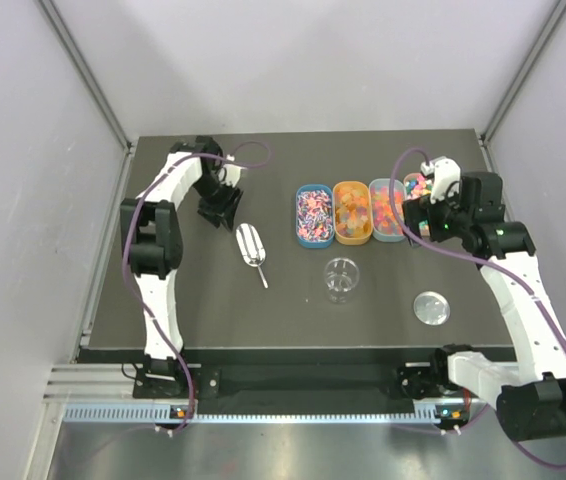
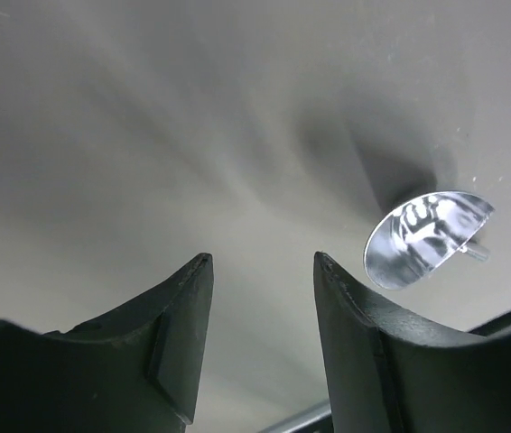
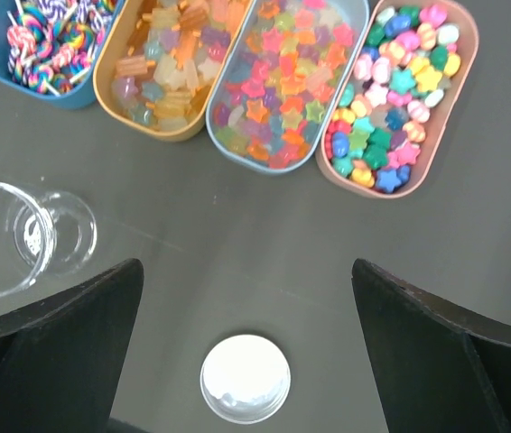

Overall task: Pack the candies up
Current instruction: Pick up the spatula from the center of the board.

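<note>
The candies fill a row of oval trays: striped lollipops (image 3: 43,36) in a blue tray (image 1: 313,215), pale gummies (image 3: 170,63) in an orange one (image 1: 351,212), star sweets (image 3: 283,86), and mixed bright pieces (image 3: 395,99). A metal scoop (image 1: 251,245) lies left of the trays, and its bowl (image 2: 427,239) shows in the left wrist view. My left gripper (image 1: 221,205) hovers up and left of the scoop, open (image 2: 263,257) with bare table between its fingers. My right gripper (image 1: 425,215) hangs over the row's right end, wide open (image 3: 246,263) and empty.
A clear round jar (image 1: 341,278) stands in front of the trays, also seen at the left edge of the right wrist view (image 3: 7,239). Its round lid (image 1: 431,307) lies to the right, below my right fingers (image 3: 245,379). Grey walls enclose the dark table.
</note>
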`<state>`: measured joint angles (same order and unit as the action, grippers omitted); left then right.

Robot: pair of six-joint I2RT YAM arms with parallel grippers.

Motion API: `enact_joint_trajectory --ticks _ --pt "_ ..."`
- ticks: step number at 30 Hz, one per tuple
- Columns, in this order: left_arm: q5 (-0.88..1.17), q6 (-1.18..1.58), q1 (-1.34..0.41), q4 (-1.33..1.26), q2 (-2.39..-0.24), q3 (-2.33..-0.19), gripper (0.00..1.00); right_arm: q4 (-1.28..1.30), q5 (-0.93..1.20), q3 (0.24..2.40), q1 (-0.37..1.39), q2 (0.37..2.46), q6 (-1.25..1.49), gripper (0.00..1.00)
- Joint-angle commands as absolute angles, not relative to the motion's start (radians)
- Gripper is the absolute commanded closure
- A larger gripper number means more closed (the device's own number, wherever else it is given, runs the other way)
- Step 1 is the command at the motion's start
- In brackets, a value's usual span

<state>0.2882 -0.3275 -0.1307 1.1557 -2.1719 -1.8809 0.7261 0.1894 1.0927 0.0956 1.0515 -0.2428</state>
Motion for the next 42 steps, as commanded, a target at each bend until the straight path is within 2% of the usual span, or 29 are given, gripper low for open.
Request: enact_joint_trajectory --ticks 1,7,12,17,20,33,42 --pt "0.334 -0.368 -0.127 1.222 -2.177 -1.928 0.47 0.712 0.216 1.069 0.103 1.017 -0.259 0.0" --pt "0.336 -0.327 -0.127 1.232 -2.188 -2.014 0.49 0.718 0.221 1.042 0.089 0.999 -0.259 0.0" --pt "0.42 -0.324 -0.127 1.276 -2.169 -2.065 0.5 0.721 0.232 1.031 0.075 0.993 -0.258 0.0" --pt "0.489 -0.371 -0.127 1.322 -2.203 -2.072 0.59 0.729 0.239 1.042 0.069 1.005 -0.268 0.0" --pt "0.522 -0.423 -0.127 1.365 -2.224 -2.071 0.61 0.73 0.23 1.046 0.067 1.006 -0.275 0.0" --pt "0.586 -0.468 -0.129 1.41 -2.284 -2.08 0.59 0.749 0.23 1.026 0.043 0.982 -0.282 0.0" --pt "0.626 -0.494 -0.129 1.439 -2.325 -2.103 0.65 0.749 0.238 1.011 0.031 0.971 -0.284 0.0"
